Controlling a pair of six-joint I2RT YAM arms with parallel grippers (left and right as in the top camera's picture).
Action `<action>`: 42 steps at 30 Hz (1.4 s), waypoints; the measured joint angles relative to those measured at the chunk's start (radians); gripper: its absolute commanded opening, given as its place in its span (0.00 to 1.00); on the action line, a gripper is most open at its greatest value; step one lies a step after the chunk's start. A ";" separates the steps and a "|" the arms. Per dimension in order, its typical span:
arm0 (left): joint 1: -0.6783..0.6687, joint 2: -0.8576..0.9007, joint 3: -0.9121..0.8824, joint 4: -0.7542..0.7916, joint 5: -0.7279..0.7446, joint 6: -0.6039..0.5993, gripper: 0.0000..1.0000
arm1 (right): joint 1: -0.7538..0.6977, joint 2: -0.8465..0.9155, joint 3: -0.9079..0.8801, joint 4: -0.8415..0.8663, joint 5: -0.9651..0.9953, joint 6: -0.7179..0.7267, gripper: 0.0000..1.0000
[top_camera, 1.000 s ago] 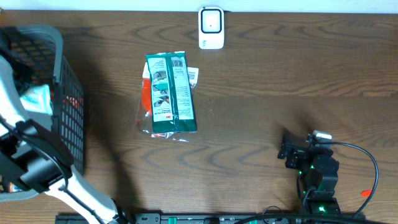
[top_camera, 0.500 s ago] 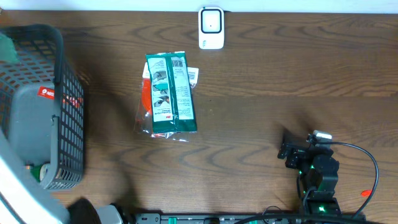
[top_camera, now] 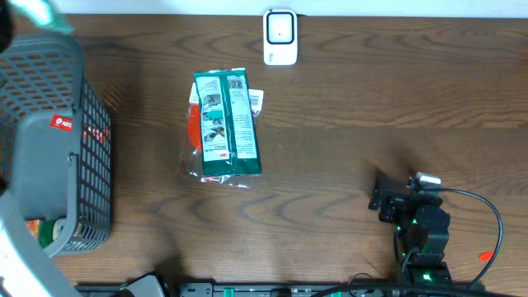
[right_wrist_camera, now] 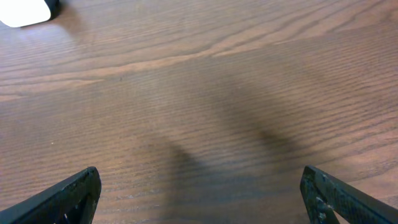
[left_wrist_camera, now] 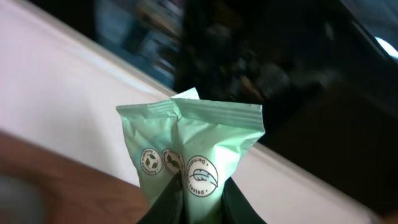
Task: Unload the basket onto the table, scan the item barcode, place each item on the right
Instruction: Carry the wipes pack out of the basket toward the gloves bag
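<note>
Surface [top_camera: 346, 99]: dark wood grain, as I see it from overhead.
Far edge: white scanner [top_camera: 280, 36], near the middle.
Left of centre: green packet [top_camera: 226, 124], close to the scanner.
Left end: grey mesh basket [top_camera: 92, 140].

Mock shop checkout on a lab bench: wood table [top_camera: 371, 99], grey wire basket [top_camera: 91, 132], white scanner [top_camera: 280, 37], packaged goods [top_camera: 224, 124], cabled robot arm [top_camera: 422, 231].

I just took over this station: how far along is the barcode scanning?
Still under way: a green packet lies on the table; whether it was scanned I cannot tell. In hand: the left gripper has its jaws shut on a mint pouch, held up. Left: show its barcode to the white scanner. The right gripper is open, empty.
</note>
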 measured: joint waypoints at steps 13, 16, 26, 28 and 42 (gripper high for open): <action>-0.467 0.276 0.000 0.163 -0.356 0.220 0.12 | 0.000 0.000 0.000 0.002 0.000 0.000 0.99; -0.530 0.361 0.000 0.148 -0.377 0.253 0.12 | 0.000 0.000 0.000 0.002 0.000 0.000 0.99; -0.541 0.550 -0.033 0.072 -0.219 0.323 0.12 | 0.000 0.000 0.000 -0.002 0.008 0.000 0.99; -0.540 0.554 -0.035 0.031 -0.135 0.368 0.12 | 0.000 0.000 0.000 -0.002 0.012 0.000 0.99; -0.539 0.557 -0.136 -0.232 0.169 0.764 0.14 | 0.000 0.000 0.000 0.000 0.019 0.000 0.99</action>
